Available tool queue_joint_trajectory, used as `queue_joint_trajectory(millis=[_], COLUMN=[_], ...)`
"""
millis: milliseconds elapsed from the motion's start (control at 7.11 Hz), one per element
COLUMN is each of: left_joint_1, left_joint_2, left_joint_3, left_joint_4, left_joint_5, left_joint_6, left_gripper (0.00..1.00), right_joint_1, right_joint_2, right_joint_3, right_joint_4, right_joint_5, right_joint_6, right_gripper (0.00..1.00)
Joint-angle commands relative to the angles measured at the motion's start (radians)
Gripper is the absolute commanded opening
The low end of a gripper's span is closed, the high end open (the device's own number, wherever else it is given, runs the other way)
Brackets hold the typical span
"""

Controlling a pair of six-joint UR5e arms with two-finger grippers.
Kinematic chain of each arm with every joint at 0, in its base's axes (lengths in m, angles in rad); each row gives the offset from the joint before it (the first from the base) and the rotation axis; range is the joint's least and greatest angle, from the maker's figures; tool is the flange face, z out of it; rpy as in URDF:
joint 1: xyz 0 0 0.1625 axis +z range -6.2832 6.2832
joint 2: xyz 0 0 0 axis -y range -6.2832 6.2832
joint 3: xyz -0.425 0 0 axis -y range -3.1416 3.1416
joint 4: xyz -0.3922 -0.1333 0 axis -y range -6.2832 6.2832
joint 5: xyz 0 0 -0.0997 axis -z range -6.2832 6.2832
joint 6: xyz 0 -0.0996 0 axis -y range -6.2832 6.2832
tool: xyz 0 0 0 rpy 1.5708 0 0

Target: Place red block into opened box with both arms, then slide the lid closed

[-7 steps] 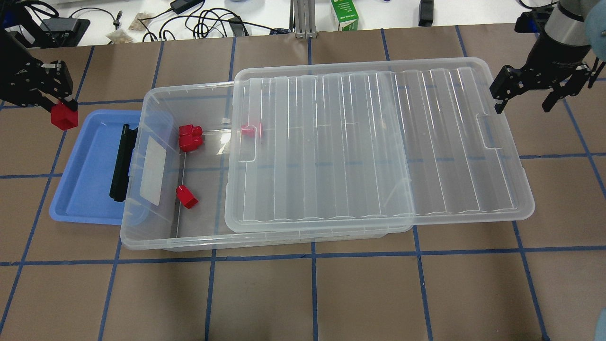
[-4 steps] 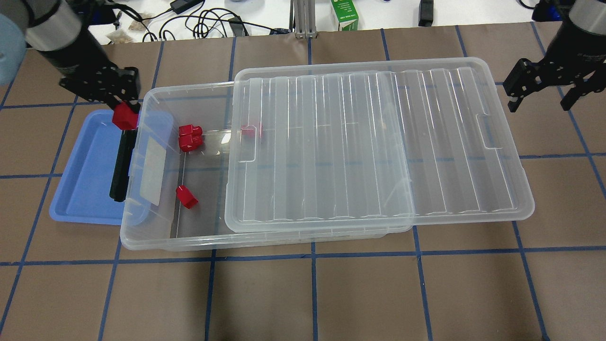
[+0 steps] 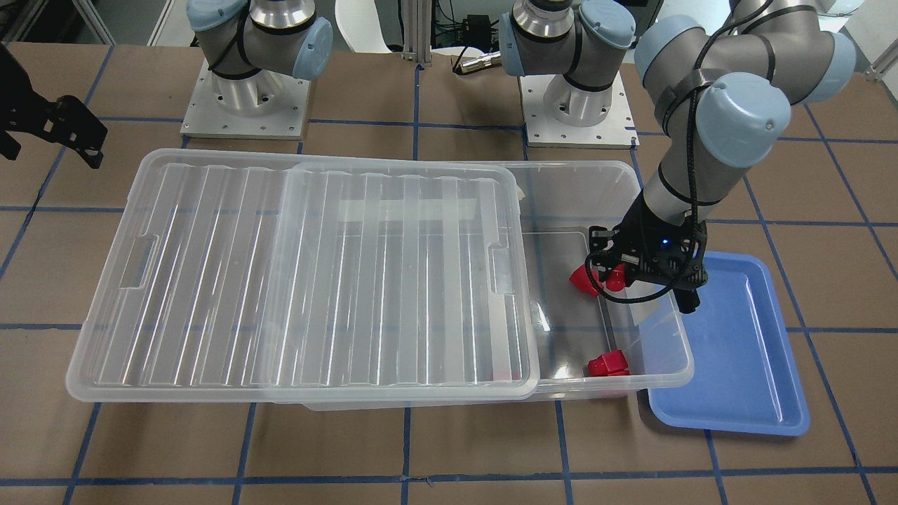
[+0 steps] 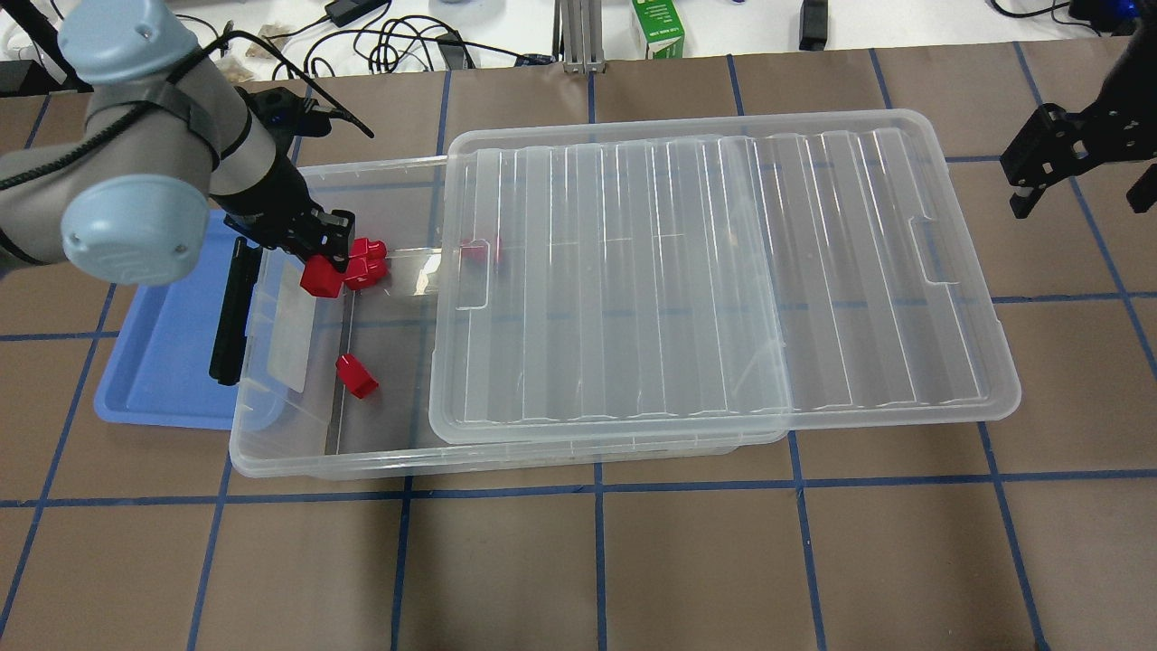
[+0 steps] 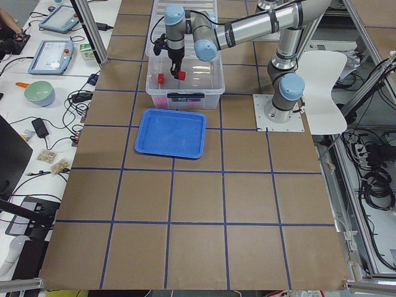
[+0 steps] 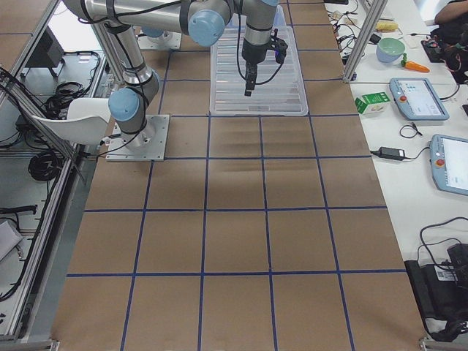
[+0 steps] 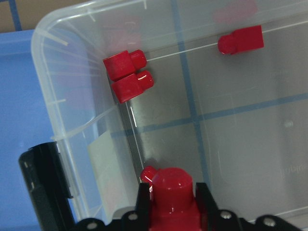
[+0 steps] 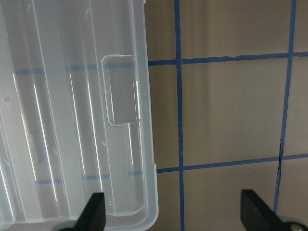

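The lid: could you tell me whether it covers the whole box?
No, the lid sits offset sideways, leaving one end of the box open.

red block [image 4: 321,278] moved over box [image 4: 316,466], perhaps inside

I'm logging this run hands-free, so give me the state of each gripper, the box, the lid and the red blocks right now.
left gripper: shut on the held red block, over the box's uncovered end.
right gripper: open, empty.
box: uncovered at one end.
lid: partway across the box, overhanging its other end.
loose red blocks: four lying on the box floor.
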Motion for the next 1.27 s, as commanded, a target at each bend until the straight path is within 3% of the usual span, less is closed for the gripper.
queue_joint_trajectory(millis=[0,141,281,422,563,844,1126], left_joint_1=[0.003,0.001,0.001,0.003,0.001,0.001,-0.004], left_joint_2=[-0.029,-0.041,-0.055,-0.063,-0.058,-0.037,-0.009], left_joint_3=[-0.099,-0.105,-0.107,-0.105,-0.094,-0.084,0.002], left_joint_4=[0.116,0.124,0.124,0.125,0.127,0.127,0.068], left_joint_5=[-0.022,-0.025,-0.053,-0.056,-0.055,-0.056,-0.047], left_joint_6=[-0.049,-0.057,-0.059,-0.074,-0.087,-0.087,-0.102], left_gripper=[0.12,0.12,0.29,0.78,0.87,0.91,0.92], right_joint_1=[0.0,0.001,0.0,0.0,0.001,0.001,0.001], right_joint_2=[-0.018,-0.021,-0.021,-0.021,-0.021,-0.021,-0.02], right_joint_3=[-0.002,0.0,0.005,0.005,0.005,0.008,0.014], right_joint_4=[0.01,0.01,0.012,0.013,0.015,0.012,0.01], right_joint_5=[-0.004,0.0,-0.003,-0.001,-0.001,0.002,0.003], right_joint_6=[-0.002,-0.002,-0.002,-0.002,-0.002,-0.002,-0.002], right_gripper=[1.0,1.0,1.0,1.0,1.0,1.0,1.0])
